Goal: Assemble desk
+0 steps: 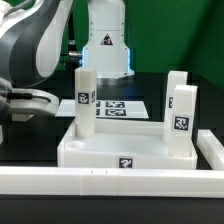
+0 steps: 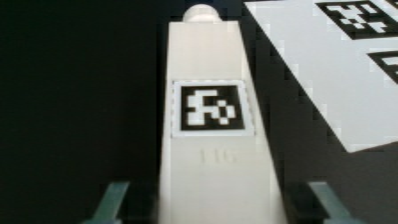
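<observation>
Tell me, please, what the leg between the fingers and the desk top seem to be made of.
Leg: probably white plastic, smooth and matte, with soft rounded edges and a printed black-and-white tag. Desk top: seemingly the same white plastic, with even colour and a moulded-looking raised rim. Neither shows wood grain or metal shine.

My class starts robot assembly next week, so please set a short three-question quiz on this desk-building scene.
1. True or false: in the wrist view, the fingers are clamped tight on the white leg.
2. How many upright legs does the exterior view show at the desk top? A) one B) three C) five
3. Which flat sheet lies on the table behind the desk top?

Key
1. True: a finger presses on each side of the leg.
2. B: one on the exterior view's left, two on its right.
3. The marker board.
</observation>
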You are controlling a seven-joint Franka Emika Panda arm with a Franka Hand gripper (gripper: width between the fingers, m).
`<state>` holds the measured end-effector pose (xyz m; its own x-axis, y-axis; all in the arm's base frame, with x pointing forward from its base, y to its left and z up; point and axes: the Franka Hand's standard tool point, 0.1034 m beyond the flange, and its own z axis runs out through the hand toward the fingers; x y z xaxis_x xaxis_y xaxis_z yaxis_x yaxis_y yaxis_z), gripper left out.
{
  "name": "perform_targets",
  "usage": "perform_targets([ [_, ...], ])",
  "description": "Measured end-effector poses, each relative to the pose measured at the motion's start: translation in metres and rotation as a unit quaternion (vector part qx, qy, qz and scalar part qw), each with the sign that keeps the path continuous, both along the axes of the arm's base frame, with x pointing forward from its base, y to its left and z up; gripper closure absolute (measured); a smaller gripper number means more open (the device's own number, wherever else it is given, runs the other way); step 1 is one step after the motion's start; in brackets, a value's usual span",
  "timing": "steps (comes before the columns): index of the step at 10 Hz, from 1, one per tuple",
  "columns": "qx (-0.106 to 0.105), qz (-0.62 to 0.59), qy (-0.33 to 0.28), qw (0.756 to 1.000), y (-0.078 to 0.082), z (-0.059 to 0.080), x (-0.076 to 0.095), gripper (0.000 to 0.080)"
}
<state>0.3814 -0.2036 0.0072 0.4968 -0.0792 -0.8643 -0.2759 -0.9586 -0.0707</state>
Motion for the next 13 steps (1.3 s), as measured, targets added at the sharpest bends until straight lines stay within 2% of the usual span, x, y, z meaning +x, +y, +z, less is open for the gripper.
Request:
perform_targets([
  [2, 0.001, 0.002, -0.008, 1.0, 0.002, 0.009, 0.007, 0.0511],
  [4, 0.011, -0.002, -0.018, 1.0, 0.011, 0.043, 0.025, 0.0511],
  [5, 0.013, -0.004, -0.028, 1.0, 0.01, 0.056, 0.032, 0.0511],
  [6, 0.014, -0.004, -0.037, 0.999, 0.007, 0.06, 0.035, 0.051],
  [10, 0.004, -0.001, -0.055, 0.998, 0.003, 0.054, 0.039, 0.0509],
  [11, -0.004, -0.01, -0.06, 0.998, 0.005, 0.057, 0.043, 0.0509],
  [12, -0.014, -0.023, -0.103, 0.994, 0.012, 0.066, 0.059, 0.0509],
  [13, -0.023, -0.042, -0.123, 0.991, 0.02, 0.079, 0.066, 0.0509],
])
